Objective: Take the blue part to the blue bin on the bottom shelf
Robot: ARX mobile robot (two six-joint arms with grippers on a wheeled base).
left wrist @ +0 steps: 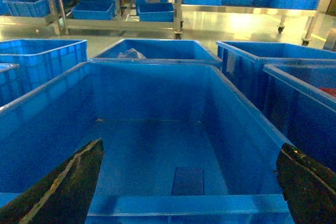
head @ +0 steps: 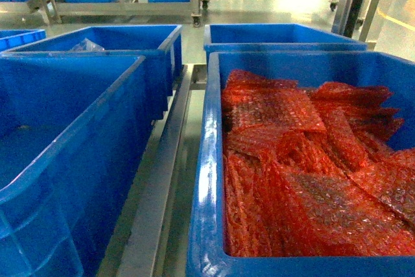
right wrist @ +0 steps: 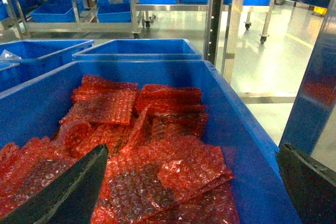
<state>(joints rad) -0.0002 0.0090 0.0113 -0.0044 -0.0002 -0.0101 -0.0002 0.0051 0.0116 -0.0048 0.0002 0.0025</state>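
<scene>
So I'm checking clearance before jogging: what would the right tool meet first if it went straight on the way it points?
Probably the red bubble-wrap bags heaped in the blue bin under the open right tool. Depth is unclear, but the bags lie before the bin's far wall.

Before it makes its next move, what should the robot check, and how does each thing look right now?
1. Left gripper free: ok, jaws wide apart, nothing between them.
2. Right gripper free: ok, jaws apart, holding nothing.
3. Left bin has room: ok, it looks empty.
4. Blue part found: not ok, none shows in any view.
5. Right bin contents: red bubble wrap fills it; cannot tell what lies beneath.
6. Bottom shelf in view: cannot tell.
</scene>
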